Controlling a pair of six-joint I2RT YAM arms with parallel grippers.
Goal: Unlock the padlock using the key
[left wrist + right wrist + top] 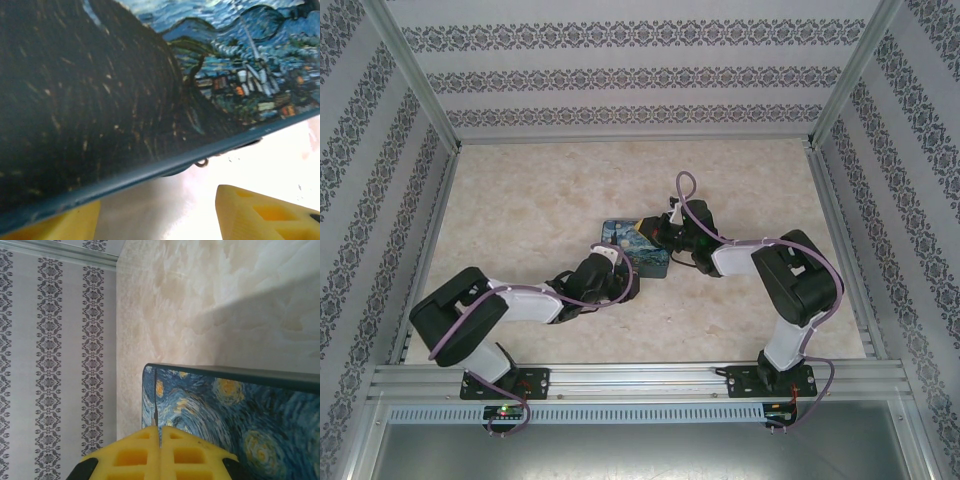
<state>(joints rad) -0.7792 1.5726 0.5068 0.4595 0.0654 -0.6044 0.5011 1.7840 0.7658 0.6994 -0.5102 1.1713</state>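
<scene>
The key (156, 405) sits pinched in my closed right claw (160, 429) by the painted case (240, 420), my left claw (157, 202) parted at its edge.

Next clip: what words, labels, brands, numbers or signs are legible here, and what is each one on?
No text is readable.
Case: painted night sky and village, no lettering.
Wallpaper: repeated ornaments, no words.
Left arm base: any marking is too small to read.

Painted case (625, 241) mid-table, left arm (520, 300) and right arm (760, 255) crowding it; far tabletop (550, 175) open; walls (620, 80) enclose.
</scene>
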